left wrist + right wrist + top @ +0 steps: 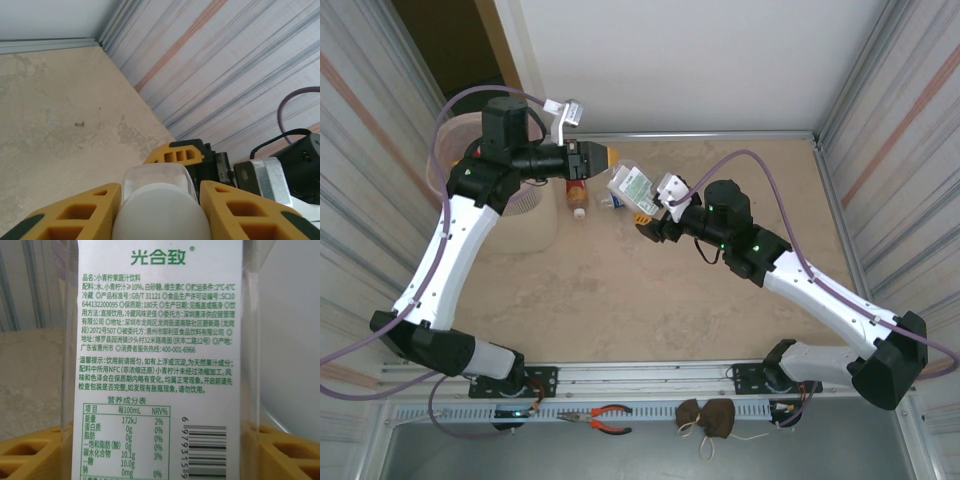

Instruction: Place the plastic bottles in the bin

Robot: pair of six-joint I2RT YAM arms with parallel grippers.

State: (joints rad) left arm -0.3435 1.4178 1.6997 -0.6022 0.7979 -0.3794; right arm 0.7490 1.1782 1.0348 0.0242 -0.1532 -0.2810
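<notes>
Passing the bottle [630, 186] from right to left looks like the step in hand; it sits between both grippers, right of the bin [532, 228]. My left gripper [160, 196] looks clamped on its white-capped end, fingers [75, 215] against both sides. The right gripper [160, 440] straddles the labelled body; I cannot tell whether it pinches or stands just clear. I'd check the left hold is square, then draw the right straight back and swing left over the bin. A brown bottle [578, 196] lies beside the bin.
</notes>
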